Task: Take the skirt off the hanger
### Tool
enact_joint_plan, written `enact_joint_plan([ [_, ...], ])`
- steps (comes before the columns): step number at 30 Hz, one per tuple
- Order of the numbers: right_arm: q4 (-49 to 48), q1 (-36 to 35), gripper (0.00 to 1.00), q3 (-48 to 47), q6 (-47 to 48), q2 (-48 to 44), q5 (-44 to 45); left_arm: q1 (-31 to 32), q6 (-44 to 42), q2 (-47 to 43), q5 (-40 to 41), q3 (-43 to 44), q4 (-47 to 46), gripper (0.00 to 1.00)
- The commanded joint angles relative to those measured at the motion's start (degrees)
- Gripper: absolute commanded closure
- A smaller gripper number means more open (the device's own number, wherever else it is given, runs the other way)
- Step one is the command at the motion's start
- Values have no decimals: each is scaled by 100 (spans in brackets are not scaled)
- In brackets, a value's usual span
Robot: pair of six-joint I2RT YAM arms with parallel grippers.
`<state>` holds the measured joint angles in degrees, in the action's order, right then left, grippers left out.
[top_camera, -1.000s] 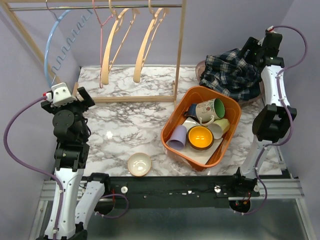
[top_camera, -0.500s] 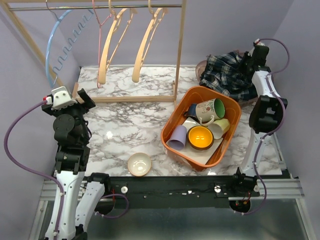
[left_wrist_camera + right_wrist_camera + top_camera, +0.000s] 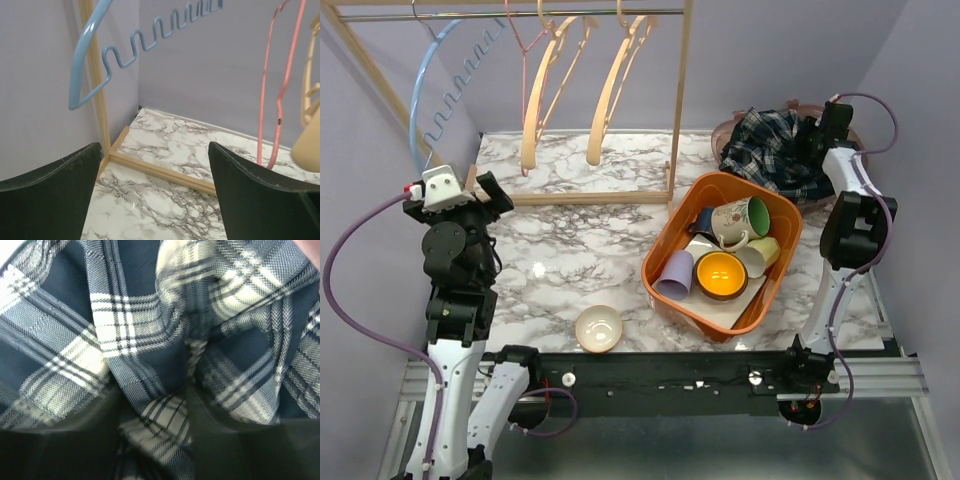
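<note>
The dark blue and white plaid skirt lies bunched in a pink round basket at the back right, off every hanger. My right gripper is down at the heap's right side. In the right wrist view the skirt fills the frame and a fold of it sits between the right gripper's dark fingers, which stand close on it. My left gripper is open and empty by the rack's left foot; the left wrist view shows it with its jaws wide apart over marble.
A wooden rack at the back holds a blue hanger, a pink wire hanger and two bare wooden hangers. An orange bin of cups stands mid right. A white bowl sits near the front.
My right gripper has moved down onto the skirt, and the heap has settled lower into the pink basket. The left arm has barely moved.
</note>
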<state>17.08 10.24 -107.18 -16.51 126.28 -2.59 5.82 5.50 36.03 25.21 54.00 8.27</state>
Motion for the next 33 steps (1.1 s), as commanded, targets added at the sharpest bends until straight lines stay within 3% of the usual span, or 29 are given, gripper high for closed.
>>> enact_joint_plan([
  [1, 1366, 4, 17, 214, 52, -1224, 224, 59, 311, 88, -394, 857, 701, 1],
  [2, 1420, 4, 5, 310, 43, -1437, 224, 59, 338, 114, -446, 1128, 954, 1],
  [3, 1464, 4, 0, 451, 34, -1683, 293, 59, 364, 167, -577, 1261, 1070, 1],
  [6, 1815, -22, 0, 794, -1, -2440, 286, 59, 487, 307, -1295, 1753, 1439, 1],
  [9, 2272, -153, 0, 1058, 148, -3160, -249, 59, 628, 431, -2017, 2132, 1651, 1],
  [11, 2457, -224, 0, 1346, 105, -3826, -829, 94, 654, 457, -2956, 2203, 1590, 1],
  [13, 2720, -452, 0, 1480, -175, -4311, -997, 138, 619, 492, -4218, 2072, 1319, 1],
  [18, 2722, -1540, 0, 2102, -326, -5987, -1357, 365, 1356, 992, -5762, 1895, 904, 1],
  [22, 1653, -1622, 0, 3216, -852, -7506, -2411, 980, 1252, 845, -5527, 1738, 852, 1],
  [25, 1142, -1630, 0, 3746, -1046, -8432, -2570, 1157, 1619, 642, -5974, 1307, 273, 1],
  [29, 1165, -1630, 0, 3748, -942, -8874, -2694, 1175, 1868, 580, -6204, 1034, 16, 1],
  [33, 1385, -1630, 0, 3756, -783, -9006, -2826, 1175, 1665, 388, -5713, 982, 333, 1],
])
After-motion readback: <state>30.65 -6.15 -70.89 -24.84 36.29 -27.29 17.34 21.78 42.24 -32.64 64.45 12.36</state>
